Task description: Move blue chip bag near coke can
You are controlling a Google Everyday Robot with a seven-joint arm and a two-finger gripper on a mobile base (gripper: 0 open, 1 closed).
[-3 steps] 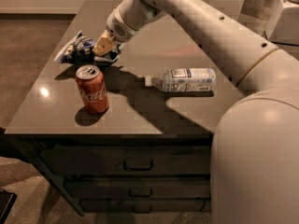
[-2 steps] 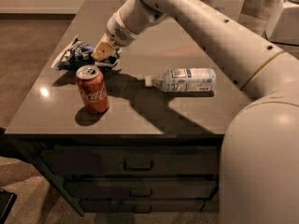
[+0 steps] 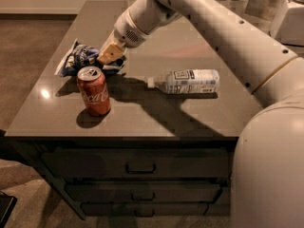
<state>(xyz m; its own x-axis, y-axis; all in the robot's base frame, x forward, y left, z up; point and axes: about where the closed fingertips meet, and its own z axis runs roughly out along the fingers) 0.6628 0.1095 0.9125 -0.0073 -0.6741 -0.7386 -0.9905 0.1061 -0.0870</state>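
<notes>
A dark grey table is seen from above, with closed drawers below its front edge. The blue chip bag is laid flat near the table's back left, just behind the coke can, which is stood upright. The gripper is lowered onto the bag's right end, touching it; whether it is clamped on the bag cannot be told. A clear plastic bottle is laid on its side to the right of the can, cap pointed towards it. What the bottle contains cannot be told.
</notes>
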